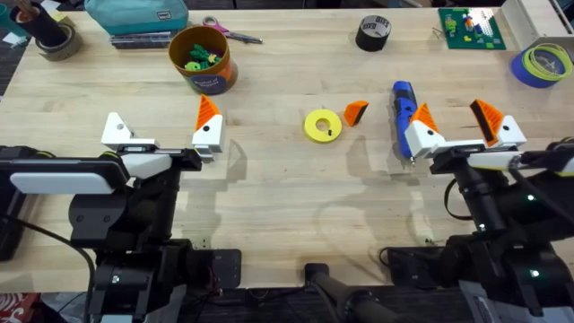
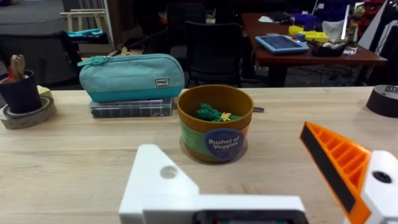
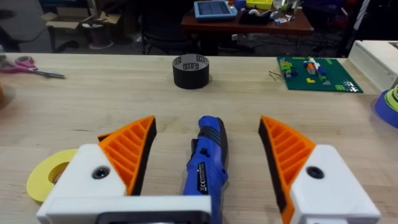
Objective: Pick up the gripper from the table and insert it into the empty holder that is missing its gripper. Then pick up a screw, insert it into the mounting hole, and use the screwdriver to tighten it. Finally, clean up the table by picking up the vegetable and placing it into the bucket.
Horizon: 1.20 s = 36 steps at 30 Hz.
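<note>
Left gripper [image 1: 161, 133] at centre left of the overhead frame: fingers apart, one bare white angular plastic holder [image 1: 117, 131] beside a white mount carrying an orange finger. Small loose orange ribbed wedge-shaped gripper [image 1: 356, 111] lies on the wooden worktop [image 1: 278, 188] near frame centre, just right of a flat yellow ring-shaped disc [image 1: 322, 126]. Right gripper [image 1: 462, 131] at centre right: fingers apart, straddling the bright blue cylindrical screwdriver [image 1: 403, 105] without gripping it. Round orange-yellow bucket [image 1: 201, 59] with its dark blue band stands upper left, green toy pieces inside.
</note>
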Each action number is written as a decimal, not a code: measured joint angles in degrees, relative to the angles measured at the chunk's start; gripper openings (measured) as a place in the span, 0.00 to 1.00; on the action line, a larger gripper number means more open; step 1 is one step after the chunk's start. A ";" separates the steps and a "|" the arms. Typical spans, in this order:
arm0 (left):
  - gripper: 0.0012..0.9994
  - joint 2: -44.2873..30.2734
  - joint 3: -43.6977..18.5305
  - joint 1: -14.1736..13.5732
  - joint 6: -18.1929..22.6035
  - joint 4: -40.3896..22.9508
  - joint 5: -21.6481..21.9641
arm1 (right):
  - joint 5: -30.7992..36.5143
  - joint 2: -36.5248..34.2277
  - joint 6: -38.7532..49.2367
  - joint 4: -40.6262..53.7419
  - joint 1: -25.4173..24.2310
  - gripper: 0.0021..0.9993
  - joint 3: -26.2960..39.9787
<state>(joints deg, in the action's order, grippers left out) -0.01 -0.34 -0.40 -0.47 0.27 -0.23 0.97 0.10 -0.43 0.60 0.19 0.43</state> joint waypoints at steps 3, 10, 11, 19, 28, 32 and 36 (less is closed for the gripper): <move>0.99 0.00 0.00 0.00 0.00 -0.04 0.02 | 0.00 0.00 0.02 0.07 0.00 1.00 0.00; 0.99 0.00 0.00 0.01 0.01 1.77 0.02 | 0.00 0.00 0.00 -1.46 0.00 1.00 -0.03; 0.99 0.00 0.00 0.00 0.01 3.44 0.01 | -0.02 -0.04 0.02 -3.13 0.00 1.00 -0.04; 0.99 -0.09 -4.88 0.00 -0.15 1.63 0.07 | -0.04 -0.11 0.02 -10.86 0.00 1.00 4.19; 0.99 -11.38 -28.84 0.00 -0.21 -19.19 1.79 | -0.68 -7.64 0.00 6.35 0.00 1.00 27.20; 0.99 -21.83 -38.87 0.00 -0.20 -30.11 1.86 | -0.85 -16.34 0.02 18.37 0.00 1.00 38.22; 0.99 -32.54 -46.31 0.00 -0.20 -37.05 1.97 | -0.90 -27.55 0.01 29.64 0.00 1.00 48.43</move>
<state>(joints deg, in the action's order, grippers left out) -32.55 -46.64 -0.40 -0.67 -36.77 1.74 0.08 -27.45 -0.41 30.25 0.19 48.85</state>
